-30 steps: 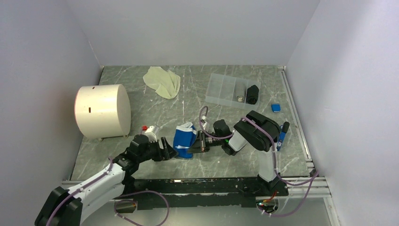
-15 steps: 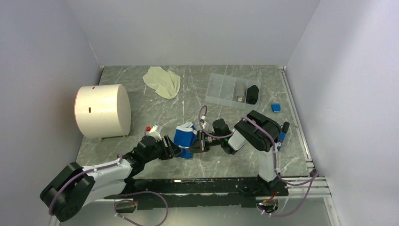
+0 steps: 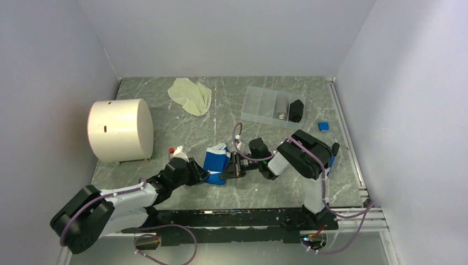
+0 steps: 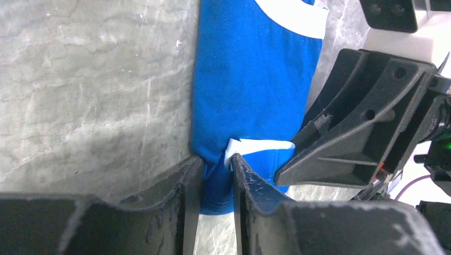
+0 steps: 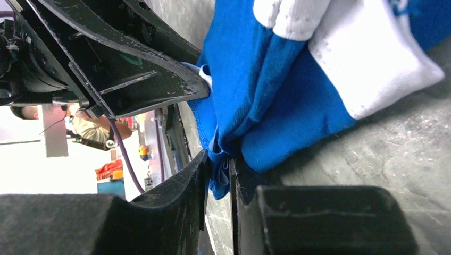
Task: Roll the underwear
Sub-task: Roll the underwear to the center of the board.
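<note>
The blue underwear (image 3: 216, 162) with white edging lies bunched on the table between both grippers. My left gripper (image 3: 203, 175) is shut on its near left corner; the left wrist view shows blue cloth (image 4: 250, 79) pinched between the fingers at my left gripper (image 4: 217, 166). My right gripper (image 3: 227, 170) is shut on its near right edge; the right wrist view shows folded blue cloth (image 5: 276, 95) squeezed at my right gripper (image 5: 219, 162). The two grippers almost touch. The cream-yellow underwear (image 3: 190, 95) lies crumpled at the back of the table.
A large cream cylinder (image 3: 120, 130) lies on its side at the left. A clear compartment tray (image 3: 264, 104) holding a black object stands at the back right. A small blue block (image 3: 323, 126) lies near the right rail. A small red and white piece (image 3: 173, 149) is fixed to the left arm's wrist.
My left gripper has closed on the blue underwear's near left corner. The blue underwear looks slightly more bunched. The right arm has hardly moved.
</note>
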`<state>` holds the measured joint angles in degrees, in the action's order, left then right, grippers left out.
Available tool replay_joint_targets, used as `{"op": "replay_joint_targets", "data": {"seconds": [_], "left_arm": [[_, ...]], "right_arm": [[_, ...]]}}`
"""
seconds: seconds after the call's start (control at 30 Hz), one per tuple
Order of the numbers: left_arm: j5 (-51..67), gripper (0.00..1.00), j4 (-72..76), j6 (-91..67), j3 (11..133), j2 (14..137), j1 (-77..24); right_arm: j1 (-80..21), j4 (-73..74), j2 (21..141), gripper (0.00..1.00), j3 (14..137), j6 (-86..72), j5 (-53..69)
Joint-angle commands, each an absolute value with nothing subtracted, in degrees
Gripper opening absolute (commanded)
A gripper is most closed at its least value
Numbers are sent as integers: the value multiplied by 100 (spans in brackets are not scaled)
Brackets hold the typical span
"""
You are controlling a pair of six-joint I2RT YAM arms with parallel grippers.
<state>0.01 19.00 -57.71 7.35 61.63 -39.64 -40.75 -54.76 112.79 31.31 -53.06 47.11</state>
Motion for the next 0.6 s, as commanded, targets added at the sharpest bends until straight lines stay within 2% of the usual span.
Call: {"op": "replay_joint_targets", "data": {"seconds": [0.0, 0.13, 0.43, 0.57], "left_arm": [[-382, 29, 945, -5548, 627, 6901, -4095], [-438, 22, 887, -5581, 639, 7085, -4142], [-241, 18, 865, -5324, 791, 6951, -4152], [136, 17, 1337, -5233, 806, 7010, -4155]], "right_arm": [[-4040, -4936, 10995, 24, 3326, -4848, 4690], [-4035, -4228, 10548, 31, 3370, -4299, 4345], [-4038, -1439, 9071, 39, 4081, -1832, 2829], [-4084, -2270, 7707, 42, 3536, -880, 1525]]}}
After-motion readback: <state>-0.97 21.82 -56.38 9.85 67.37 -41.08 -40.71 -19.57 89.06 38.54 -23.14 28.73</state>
